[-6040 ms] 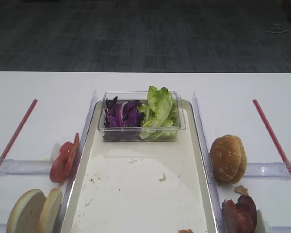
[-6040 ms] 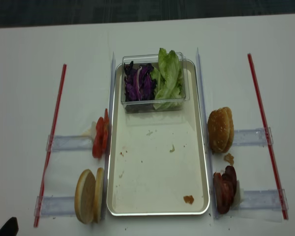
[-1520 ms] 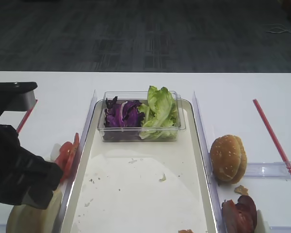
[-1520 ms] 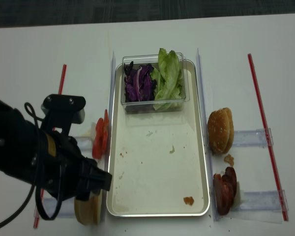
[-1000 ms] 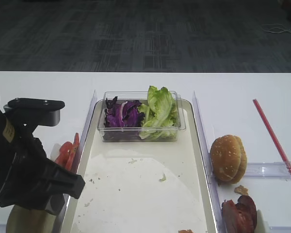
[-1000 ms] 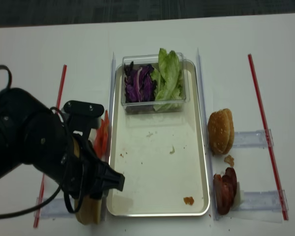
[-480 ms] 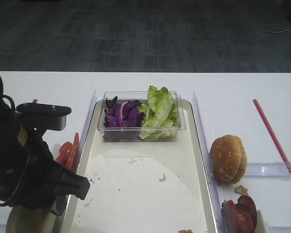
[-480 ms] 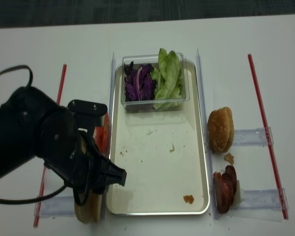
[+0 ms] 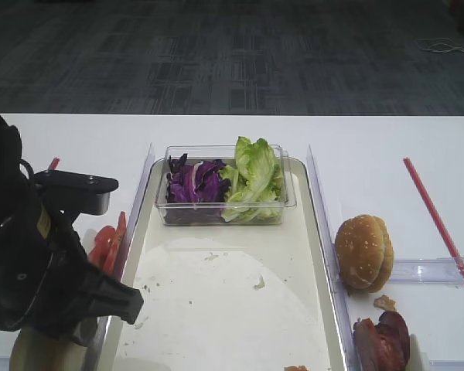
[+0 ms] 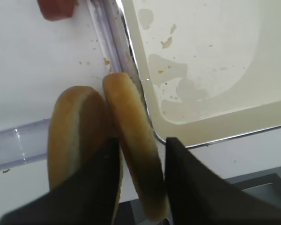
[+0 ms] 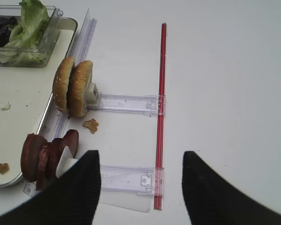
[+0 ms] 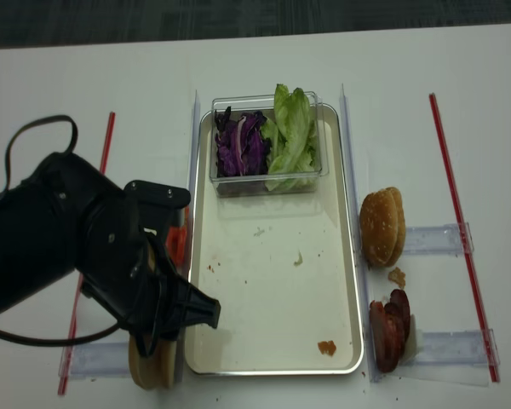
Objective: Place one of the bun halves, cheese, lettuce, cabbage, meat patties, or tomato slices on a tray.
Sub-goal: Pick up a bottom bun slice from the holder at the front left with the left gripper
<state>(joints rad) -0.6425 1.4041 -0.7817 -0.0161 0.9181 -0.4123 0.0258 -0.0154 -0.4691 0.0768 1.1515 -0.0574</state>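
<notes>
The left arm [image 12: 94, 256] is a big black bulk over the lower left, covering most of the bun halves [image 12: 151, 365], whose pale edges peek out beneath it, just beside the tray [image 12: 272, 290]. A sliver of the tomato slices [image 12: 178, 241] shows at the arm's right edge. The tray is smeared and crumbed, with a clear box [image 12: 268, 145] at its far end holding the cabbage [image 12: 238, 143] left and the lettuce [image 12: 294, 132] right. Off to the right, sesame bun tops [image 12: 381, 226] stand on edge, the meat patties [image 12: 389, 328] nearer the camera.
</notes>
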